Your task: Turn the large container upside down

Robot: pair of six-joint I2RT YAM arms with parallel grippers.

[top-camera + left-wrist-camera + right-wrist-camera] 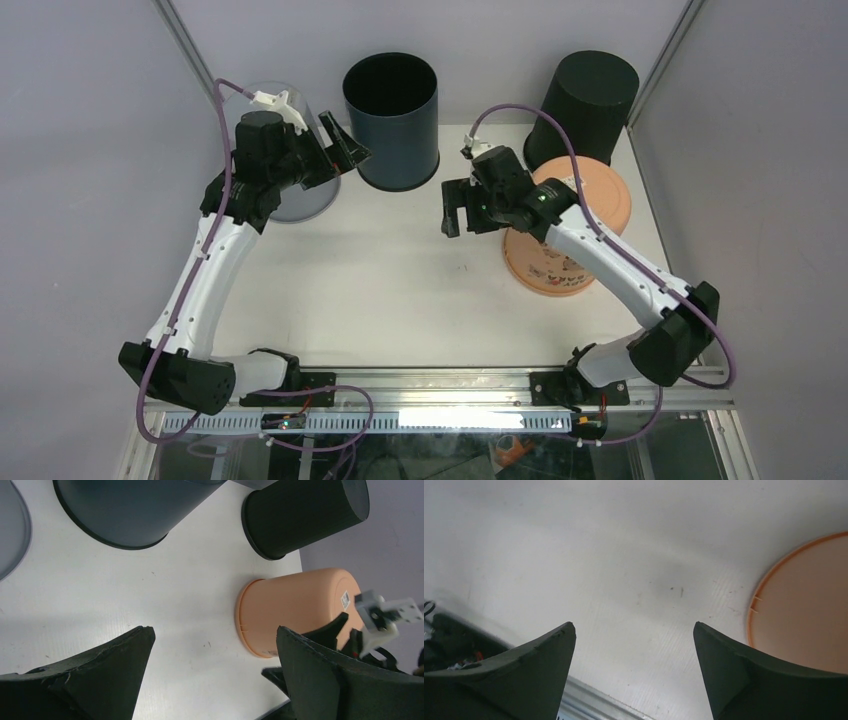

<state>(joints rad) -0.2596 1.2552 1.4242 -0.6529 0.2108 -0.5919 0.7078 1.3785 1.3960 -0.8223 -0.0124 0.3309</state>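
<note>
Orange container (590, 195) inverted near table (400, 290) right edge; both jaws wide open, holding nothing.

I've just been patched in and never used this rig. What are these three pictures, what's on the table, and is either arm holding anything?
The overhead picture shows two robot arms bolted at the table's near edge. The other two pictures come from cameras on each wrist, looking out between that arm's own dark fingers.

On the table: a clear container at far left, an open dark blue bin standing upright, a black bin upside down, and an orange bucket also bottom up.

The left gripper and right gripper are both open and hold nothing.
</note>
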